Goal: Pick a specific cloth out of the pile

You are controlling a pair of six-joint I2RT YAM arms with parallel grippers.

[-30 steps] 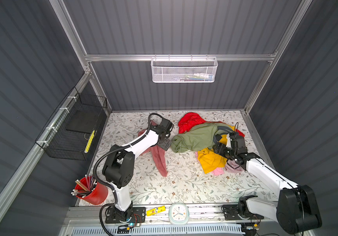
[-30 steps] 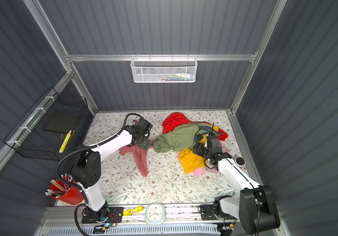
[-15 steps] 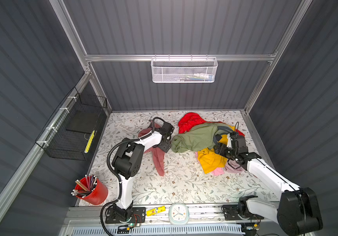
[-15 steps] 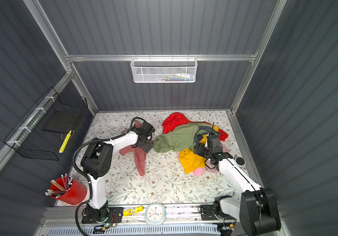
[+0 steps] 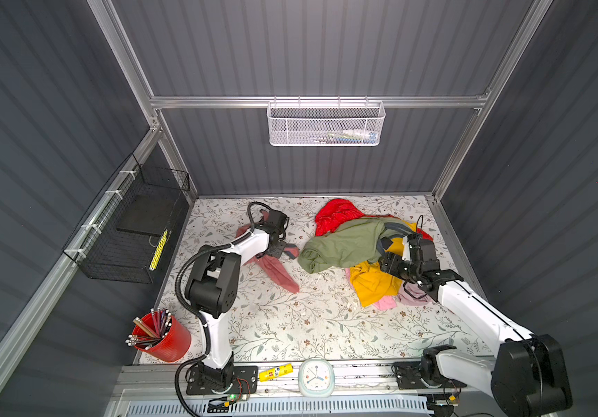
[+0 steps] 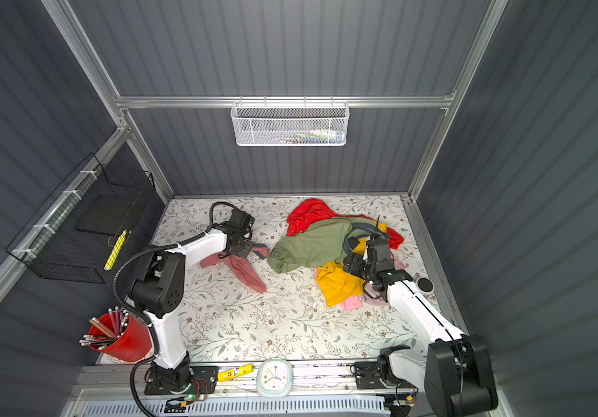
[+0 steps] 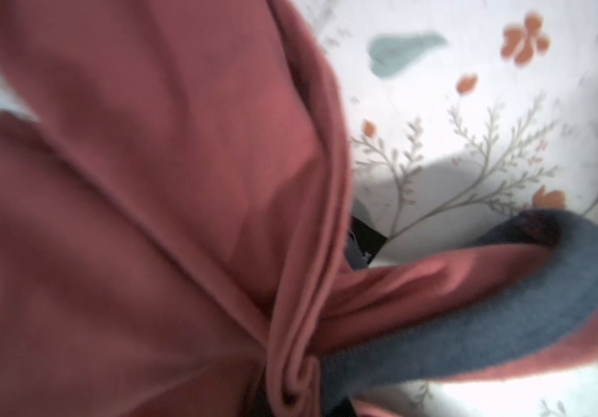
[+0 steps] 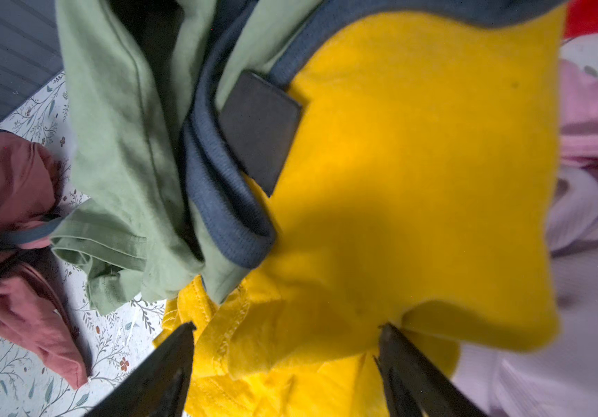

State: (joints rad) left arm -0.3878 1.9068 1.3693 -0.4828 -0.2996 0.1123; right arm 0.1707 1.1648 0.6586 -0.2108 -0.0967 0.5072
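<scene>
The cloth (image 5: 280,275), dusty salmon-pink with a grey-blue trim band (image 7: 507,325), lies apart from the pile on the left half of the floral mat in both top views (image 6: 246,271). My left gripper (image 5: 278,249) is pressed down on its upper part and shut on a bunched fold. The cloth (image 7: 146,180) fills the left wrist view and hides the fingers. The pile (image 5: 341,245) of olive, mustard, red and pale pink clothes sits at the right. My right gripper (image 8: 286,326) hovers open over the pile's mustard garment (image 8: 416,162), holding nothing.
A red cup of pencils (image 5: 162,339) stands front left. A black wire basket (image 5: 135,224) hangs on the left wall and a white mesh basket (image 5: 324,124) on the back wall. A clock (image 5: 315,377) and yellow tube (image 5: 275,372) lie on the front rail.
My left gripper went from wide open to shut on a fold of the salmon-pink cloth, and the left arm's elbow swung inward. The right arm barely moved.
</scene>
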